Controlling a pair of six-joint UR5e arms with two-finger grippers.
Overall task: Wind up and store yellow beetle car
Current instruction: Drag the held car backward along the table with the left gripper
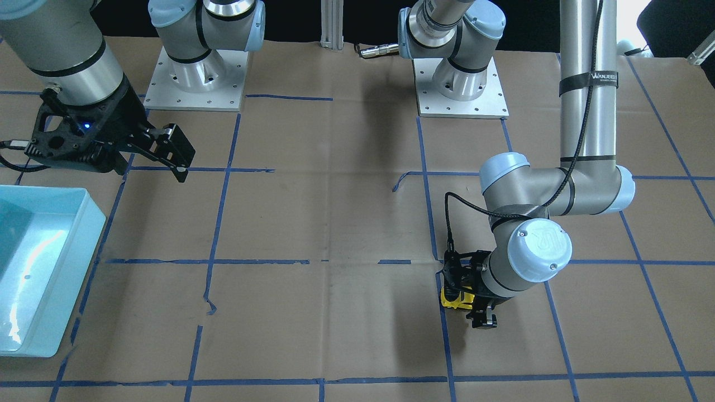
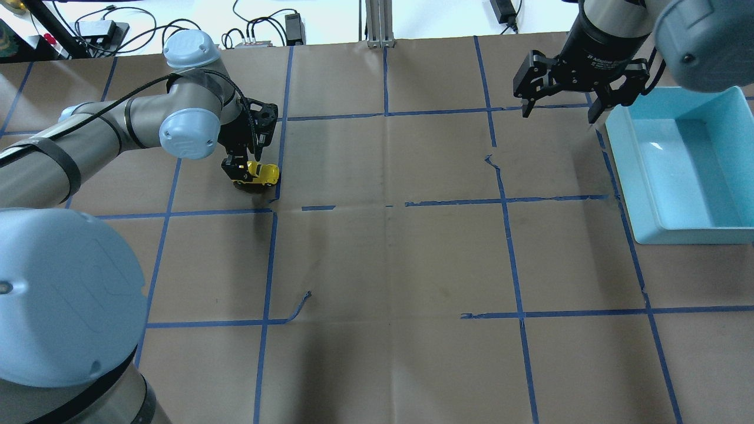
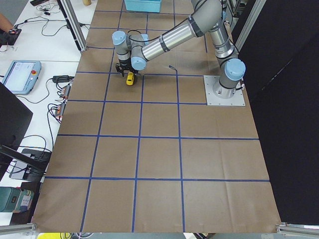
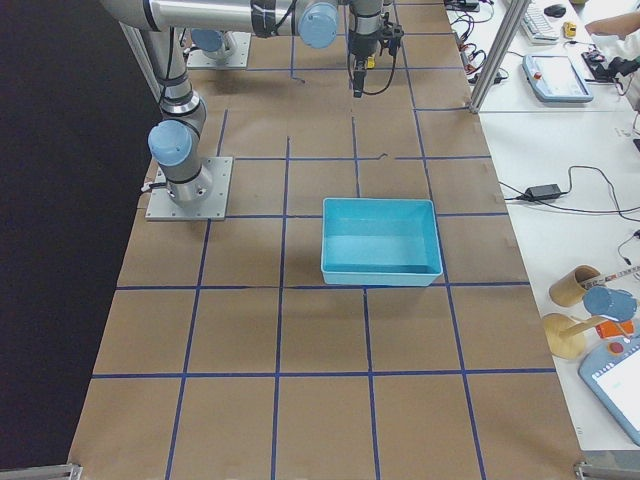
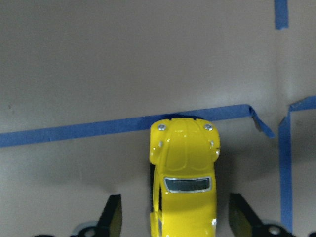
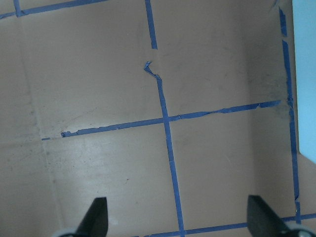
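Note:
The yellow beetle car (image 5: 185, 163) stands on the brown paper with its nose at a blue tape line. It also shows in the overhead view (image 2: 262, 172), the front view (image 1: 453, 298) and the left side view (image 3: 130, 78). My left gripper (image 2: 247, 171) is low over the car and open. Its fingers (image 5: 112, 217) stand on either side of the car's rear with a gap on each side. My right gripper (image 2: 559, 115) is open and empty, raised above the table beside the light blue tray (image 2: 624, 171).
The light blue tray (image 1: 95, 223) is empty and lies on my right side, far from the car. Blue tape lines grid the brown paper. The two arm bases (image 1: 195, 84) stand on the robot's side of the table.

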